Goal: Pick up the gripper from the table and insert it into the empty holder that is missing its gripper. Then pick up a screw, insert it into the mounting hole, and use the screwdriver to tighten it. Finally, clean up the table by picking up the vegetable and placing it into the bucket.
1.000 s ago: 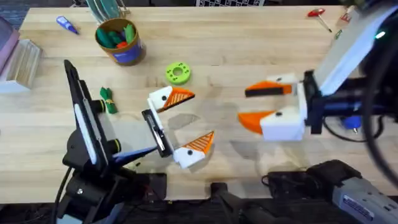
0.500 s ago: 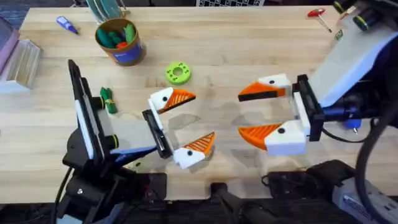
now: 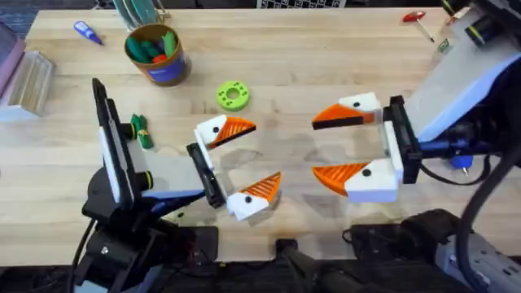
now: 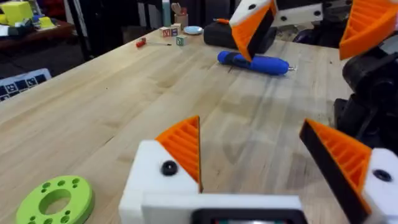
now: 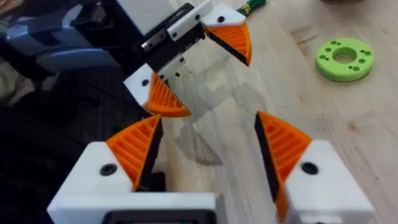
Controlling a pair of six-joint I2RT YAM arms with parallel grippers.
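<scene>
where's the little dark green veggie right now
In the overhead view the green vegetable lies on the table's left side, just beyond the left arm and nearer than the orange bucket, with the lime-green disc off to its right.

Left arm: black links rise from the base at lower left, forearm runs right across the near counter edge. Its white-and-orange two-finger left tool [image 3: 240, 159] points right, jaws spread wide, nothing between the ribbed orange pads [image 4: 184, 146]. One finger sits farther from the base, the other nearer the front edge.

Right arm: white-and-black forearm comes in from the upper right, wrist turned so the white-and-orange two-finger right tool [image 3: 335, 146] points left, facing the left one. Jaws wide apart too, nothing between them. Orange ribbed pads [image 5: 285, 146] face each other. Both tools close above the counter, well apart from each other.
</scene>
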